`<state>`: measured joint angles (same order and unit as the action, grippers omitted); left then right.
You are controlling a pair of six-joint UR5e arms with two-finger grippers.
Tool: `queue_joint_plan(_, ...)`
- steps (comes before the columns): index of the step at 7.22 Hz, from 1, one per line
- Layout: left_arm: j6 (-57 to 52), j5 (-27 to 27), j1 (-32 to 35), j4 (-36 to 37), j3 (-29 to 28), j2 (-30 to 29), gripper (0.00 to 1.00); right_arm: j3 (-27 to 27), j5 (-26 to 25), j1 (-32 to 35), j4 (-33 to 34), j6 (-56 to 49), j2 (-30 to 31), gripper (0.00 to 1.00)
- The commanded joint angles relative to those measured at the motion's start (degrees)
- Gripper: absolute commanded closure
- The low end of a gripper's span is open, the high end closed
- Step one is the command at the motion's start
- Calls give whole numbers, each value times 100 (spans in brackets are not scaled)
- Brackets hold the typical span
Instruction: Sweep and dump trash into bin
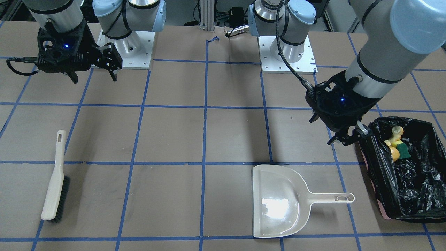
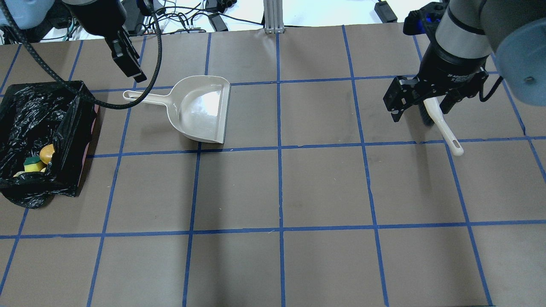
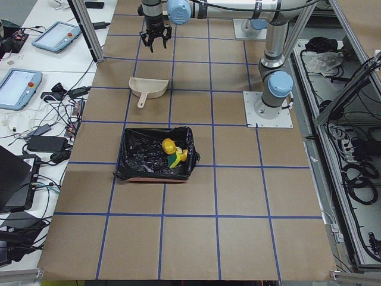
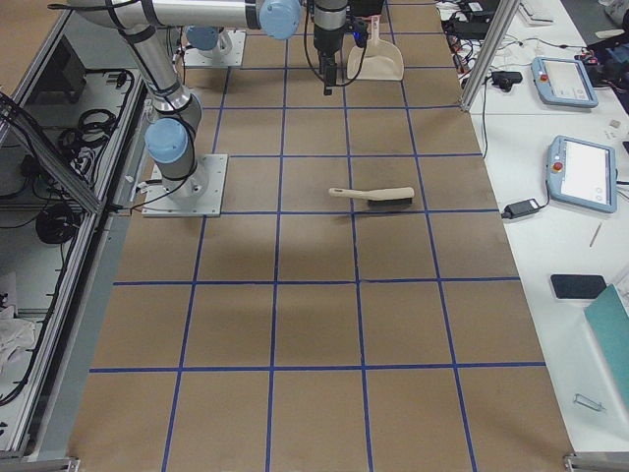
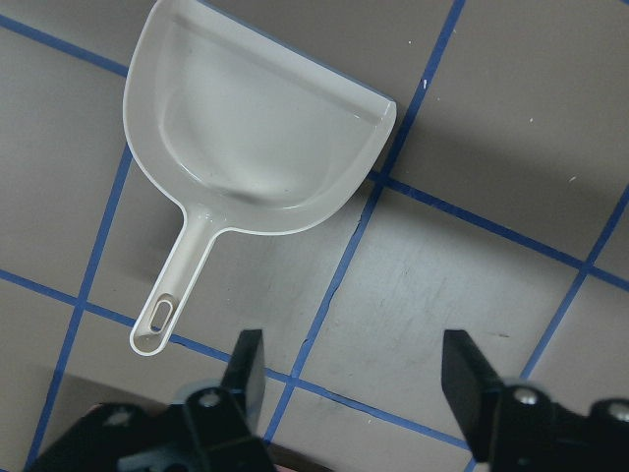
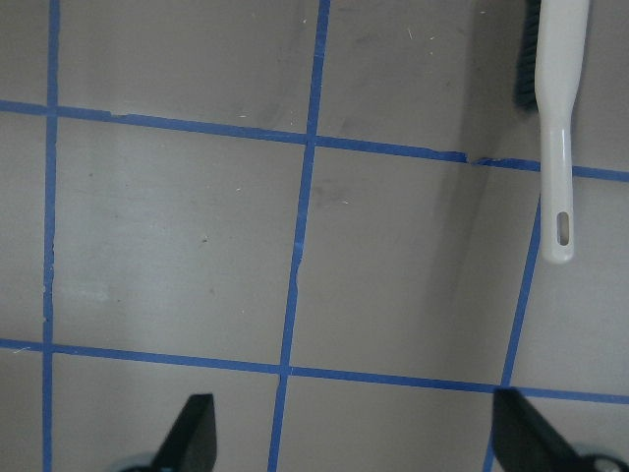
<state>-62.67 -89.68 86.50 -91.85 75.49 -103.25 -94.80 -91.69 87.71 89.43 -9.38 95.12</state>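
Note:
The bin [image 1: 414, 188], lined with a black bag, stands at the table's left end and also shows in the overhead view [image 2: 64, 123]. Inside it lie the yellow-and-green sponge [image 1: 403, 150], the brownish-yellow lump [image 1: 393, 153] and a pale piece [image 1: 397, 131]. My left gripper [image 1: 343, 139] hangs open and empty beside the bin, above the dustpan's handle end; its wrist view [image 5: 354, 383] shows nothing between the fingers. My right gripper [image 1: 93, 75] is open and empty, raised above the table near the brush [image 2: 443, 128].
The cream dustpan [image 1: 278, 202] lies empty on the table, handle toward the bin, and shows in the upper left of the left wrist view [image 5: 256, 128]. The brush [image 1: 55, 181] lies flat at the right end. Arm bases [image 1: 287, 52] stand at the robot's edge.

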Motion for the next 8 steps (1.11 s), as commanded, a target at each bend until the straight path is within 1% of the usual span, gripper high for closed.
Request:
queue_joint_plan(1,1103,21,16,1,0,7,29,14,-15,0,-14,-2,191,0)
queue_joint_plan(3,1983,39,33,-8,9,33,25,-21,-25,0,-58,7,235,0)
queue_joint_plan(5,2756,48,77,-8,9,77,11,-47,-16,0,-75,-2,192,0)
queue_joint_plan(6,3195,48,173,-17,18,120,0,-117,-24,0,-84,-2,165,0)
queue_joint_plan(8,4511,47,297,-17,18,147,0,-170,-33,0,-66,7,235,0)
